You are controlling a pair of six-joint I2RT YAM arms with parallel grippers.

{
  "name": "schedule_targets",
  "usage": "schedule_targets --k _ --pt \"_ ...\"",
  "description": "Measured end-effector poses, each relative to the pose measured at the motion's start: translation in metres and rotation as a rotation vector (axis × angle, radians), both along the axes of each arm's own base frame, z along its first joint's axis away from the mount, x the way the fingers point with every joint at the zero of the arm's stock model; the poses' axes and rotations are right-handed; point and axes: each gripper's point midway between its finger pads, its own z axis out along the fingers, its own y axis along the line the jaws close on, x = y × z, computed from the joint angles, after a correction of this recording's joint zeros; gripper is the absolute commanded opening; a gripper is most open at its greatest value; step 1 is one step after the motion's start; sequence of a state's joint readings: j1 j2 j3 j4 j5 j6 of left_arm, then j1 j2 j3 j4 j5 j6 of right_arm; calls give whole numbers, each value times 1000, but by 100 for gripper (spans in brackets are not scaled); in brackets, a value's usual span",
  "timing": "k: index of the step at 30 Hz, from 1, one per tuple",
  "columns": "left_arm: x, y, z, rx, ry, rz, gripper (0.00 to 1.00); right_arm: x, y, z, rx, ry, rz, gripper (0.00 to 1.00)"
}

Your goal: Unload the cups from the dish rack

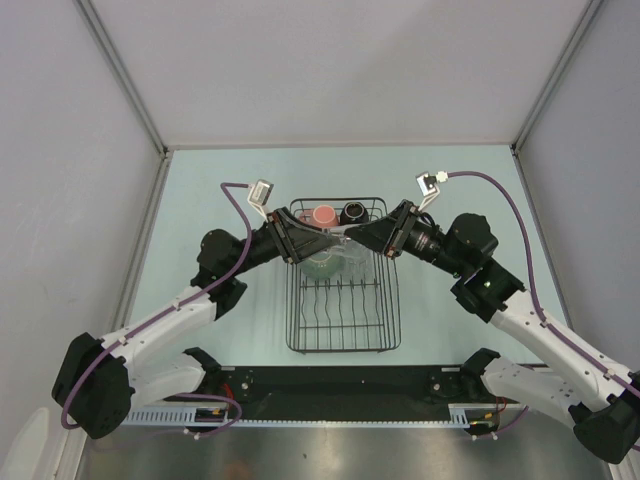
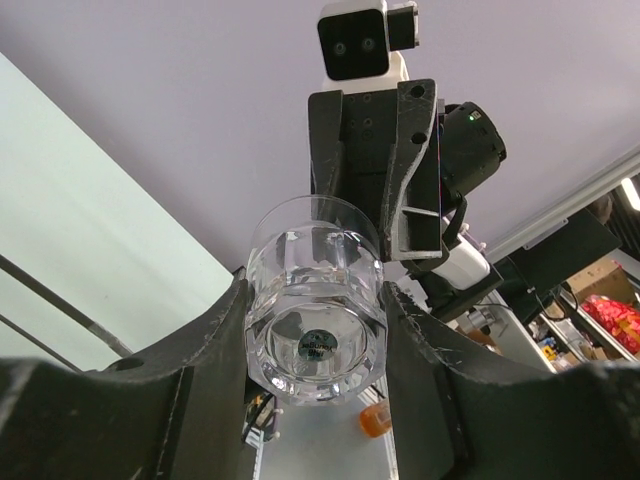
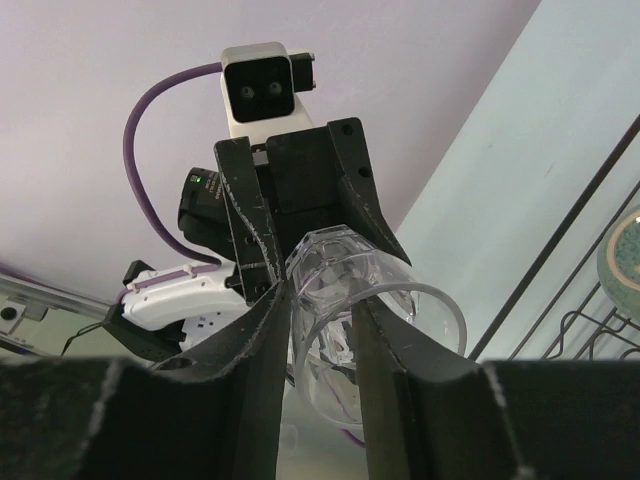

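A clear glass tumbler hangs in the air above the far half of the black wire dish rack, between both grippers. My left gripper is shut on the tumbler's thick base. My right gripper is closing on the wall at the tumbler's open rim, one finger apparently inside it. In the top view the left gripper and right gripper face each other. A pink mug, a black cup and a pale-green bowl-like cup sit in the rack.
The rack stands mid-table on the pale green surface. Rack wires and the green cup lie below my right fingers. Grey walls enclose the table on three sides. The arm bases stand on the black strip at the near edge.
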State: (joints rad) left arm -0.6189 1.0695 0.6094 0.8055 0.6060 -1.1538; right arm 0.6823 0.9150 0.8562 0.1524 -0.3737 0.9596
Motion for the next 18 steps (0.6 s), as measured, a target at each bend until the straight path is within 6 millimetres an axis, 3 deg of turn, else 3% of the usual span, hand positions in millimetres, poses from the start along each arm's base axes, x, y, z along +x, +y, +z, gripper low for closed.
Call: schedule_targets --k 1,3,4,5,10,13,14,16,17,18 --pt "1 0 0 0 1 1 1 1 1 0 2 0 0 32" --pt "3 0 -1 0 2 5 1 2 2 1 9 4 2 19" --pt "3 1 -1 1 1 7 0 3 3 1 14 9 3 4" --pt "4 1 -1 1 0 7 0 3 3 3 22 9 4 0" --pt "4 1 0 -2 -23 5 4 3 5 6 50 33 11 0" --pt "4 1 -2 4 -20 2 35 3 4 6 48 36 10 0" --pt "3 0 -4 11 -16 -1 57 2 4 4 43 40 9 0" --pt "2 0 -7 24 -14 -9 82 2 2 1 30 47 4 0" --pt "2 -1 -9 34 -8 -11 99 2 1 0 22 47 2 0" --pt "2 -2 -11 48 2 -17 100 2 0 -4 3 40 -5 0"
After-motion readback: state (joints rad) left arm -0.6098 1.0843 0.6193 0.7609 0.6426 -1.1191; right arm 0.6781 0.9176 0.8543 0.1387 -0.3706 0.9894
